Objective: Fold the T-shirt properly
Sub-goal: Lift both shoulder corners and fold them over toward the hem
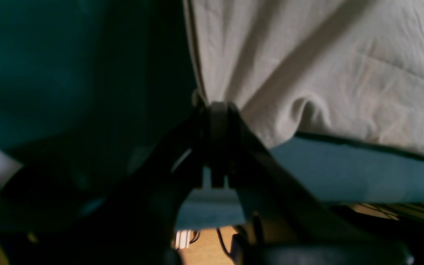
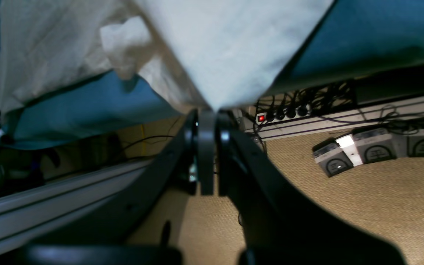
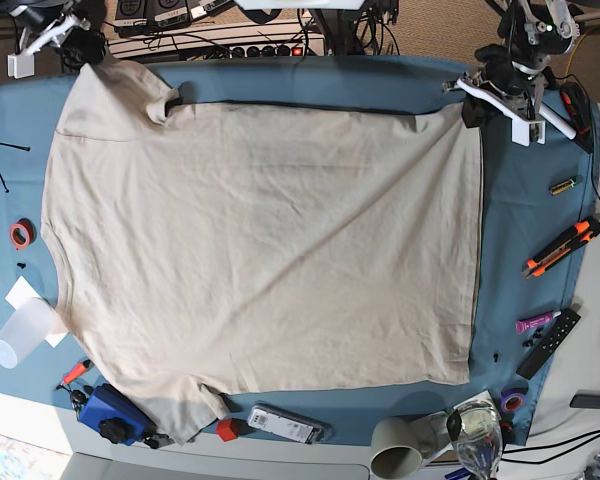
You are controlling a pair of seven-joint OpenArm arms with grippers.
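Beige cotton covers most of the base view: the T-shirt [image 3: 260, 240] lies spread flat on the teal-covered worktop [image 3: 530, 200], its sleeves toward the left of the frame and its straight hem toward the right. At the upper left corner of that view the right gripper [image 3: 80, 50] meets the shirt's shoulder; at the upper right the left gripper [image 3: 477, 95] meets the hem corner. In the right wrist view the right gripper's [image 2: 207, 110] jaws are closed tight on a point of cloth [image 2: 226, 55] that rises from them, pulled taut. In the left wrist view the left gripper's [image 1: 217, 106] jaws pinch the hem edge of the shirt [image 1: 326, 66], which fans up and right from the pinch above the worktop's edge [image 1: 344, 169].
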